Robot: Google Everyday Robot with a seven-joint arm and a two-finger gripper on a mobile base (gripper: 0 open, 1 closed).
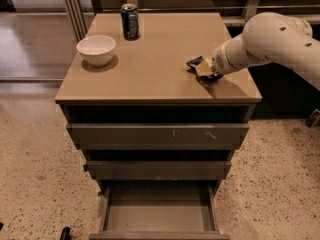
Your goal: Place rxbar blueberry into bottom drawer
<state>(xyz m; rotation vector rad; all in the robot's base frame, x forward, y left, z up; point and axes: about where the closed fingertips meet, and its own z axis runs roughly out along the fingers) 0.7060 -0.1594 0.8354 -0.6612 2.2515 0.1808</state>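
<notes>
The rxbar blueberry [194, 62], a small dark flat wrapper, lies on the right side of the tan cabinet top [160, 49], partly covered by my gripper. My gripper [205, 68] is down on the bar, at the end of the white arm [265, 41] that reaches in from the right. The bottom drawer [159, 217] is pulled open at the foot of the cabinet, and its flat grey floor is bare.
A white bowl [96, 49] sits at the left of the cabinet top and a tall blue soda can [130, 21] at the back. Two closed drawers with scuffed fronts [157, 135] are above the open one. Speckled floor surrounds the cabinet.
</notes>
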